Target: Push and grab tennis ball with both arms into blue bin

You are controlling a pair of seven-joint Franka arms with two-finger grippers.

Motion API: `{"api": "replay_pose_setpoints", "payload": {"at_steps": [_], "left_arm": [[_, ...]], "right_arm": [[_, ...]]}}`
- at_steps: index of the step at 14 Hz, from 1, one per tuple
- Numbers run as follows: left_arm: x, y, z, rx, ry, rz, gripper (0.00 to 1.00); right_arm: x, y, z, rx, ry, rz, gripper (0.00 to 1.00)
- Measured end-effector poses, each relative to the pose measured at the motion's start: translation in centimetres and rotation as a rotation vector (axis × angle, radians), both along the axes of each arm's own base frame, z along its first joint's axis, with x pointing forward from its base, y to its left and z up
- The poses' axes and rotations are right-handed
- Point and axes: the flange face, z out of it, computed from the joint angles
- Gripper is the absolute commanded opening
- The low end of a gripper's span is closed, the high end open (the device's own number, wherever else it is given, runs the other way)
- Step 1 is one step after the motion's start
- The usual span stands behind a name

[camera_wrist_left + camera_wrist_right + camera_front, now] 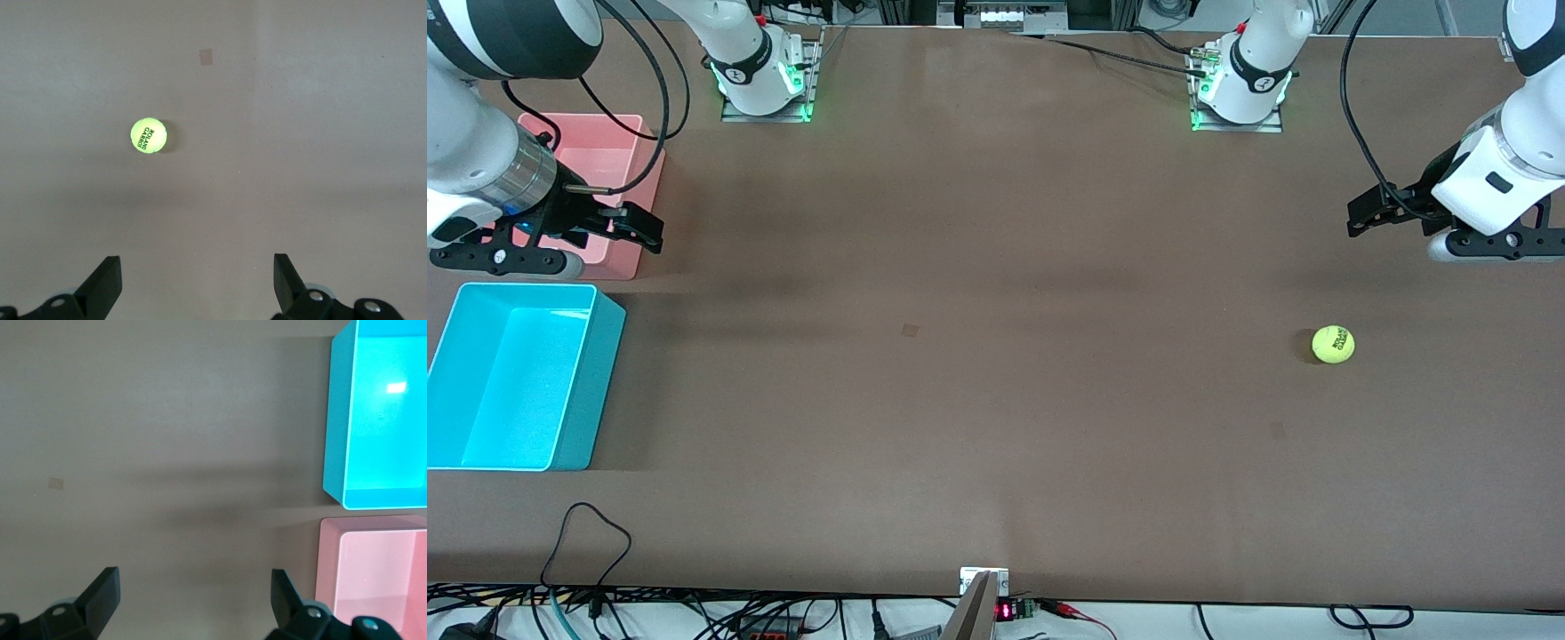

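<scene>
The ball sits at the left arm's end of the table, well apart from the blue bin. Both the left gripper and right gripper hang wide and empty. A glancing push could roll the ball off the table.

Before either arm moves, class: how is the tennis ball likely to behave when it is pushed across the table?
The tennis ball is round and lies free on the flat table, so a nudge will probably send it rolling. Its fuzzy cover suggests it slows fairly soon. An off-centre push likely veers it away from the blue bin.
</scene>
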Motion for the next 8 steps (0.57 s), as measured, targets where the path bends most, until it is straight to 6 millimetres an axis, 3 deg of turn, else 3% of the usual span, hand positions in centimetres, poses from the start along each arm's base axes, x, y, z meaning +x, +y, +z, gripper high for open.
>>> {"api": "replay_pose_setpoints", "payload": {"at_steps": [8], "left_arm": [[0.0,0.1,0.1,-0.001,-0.003,-0.003,1.00]], "right_arm": [[0.1,-1.4,0.0,0.039,0.010,-0.036,1.00]]}}
